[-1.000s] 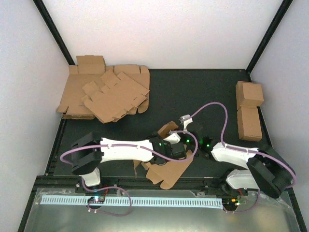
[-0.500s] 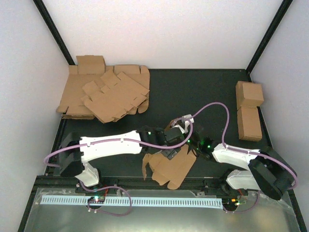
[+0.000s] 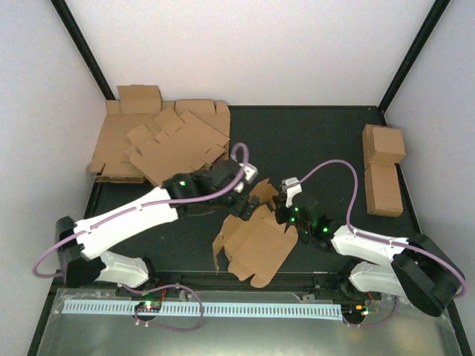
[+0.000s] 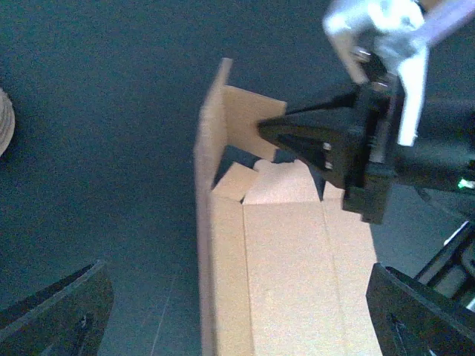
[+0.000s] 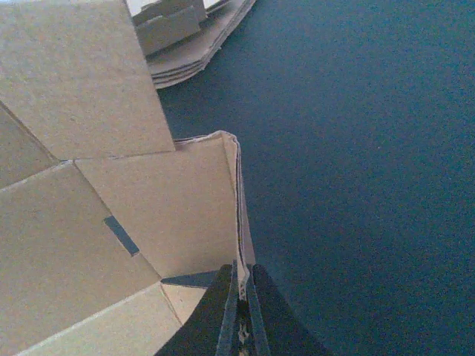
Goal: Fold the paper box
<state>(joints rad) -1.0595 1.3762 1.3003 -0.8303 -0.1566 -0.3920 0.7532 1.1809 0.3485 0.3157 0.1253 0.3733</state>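
The paper box (image 3: 256, 248) is a partly folded brown cardboard sheet near the table's front middle, with one flap raised at its far end. My right gripper (image 3: 282, 215) is shut on the thin edge of that raised flap, as the right wrist view shows (image 5: 241, 297). My left gripper (image 3: 241, 199) hovers over the box's far left end. Its jaws are wide open and empty, and the box panel (image 4: 297, 282) lies below and between them. The right gripper (image 4: 297, 141) shows there, pinching the flap.
A stack of flat brown blanks (image 3: 159, 144) lies at the back left and shows in the right wrist view (image 5: 185, 44). Two finished cartons (image 3: 384, 170) stand along the right edge. The table's front edge is just beyond the box.
My left arm has swung left and away from the front edge, its gripper moving from over the box's middle to its far left end. The box has shifted slightly. The right gripper keeps its hold.
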